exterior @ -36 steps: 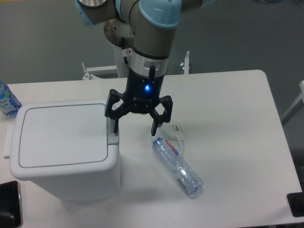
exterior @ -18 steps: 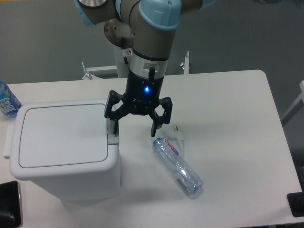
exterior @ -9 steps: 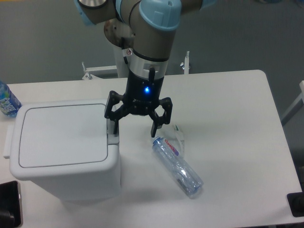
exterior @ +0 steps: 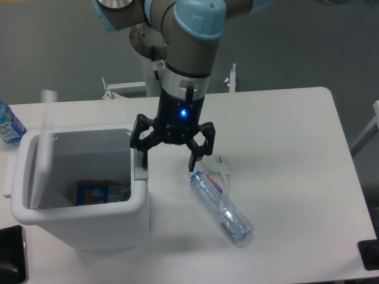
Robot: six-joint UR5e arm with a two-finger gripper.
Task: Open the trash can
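Observation:
The white boxy trash can (exterior: 112, 225) stands at the left front of the table. Its lid (exterior: 42, 155) is swung up and stands nearly upright along the left side, so the inside shows, with an orange and blue packet (exterior: 95, 191) at the bottom. My gripper (exterior: 168, 161) is open, fingers pointing down. Its left finger (exterior: 143, 157) rests on the grey push-button tab (exterior: 140, 172) on the can's right rim. Its right finger hangs high above the table.
A clear plastic bottle (exterior: 221, 207) lies on the table right of the can. Another bottle with a blue label (exterior: 8, 125) stands at the far left edge. Dark objects sit at the bottom left corner (exterior: 12, 260) and bottom right corner (exterior: 369, 254).
The trash can's lid has sprung from flat and closed to upright and open. The gripper has stayed in place on the tab.

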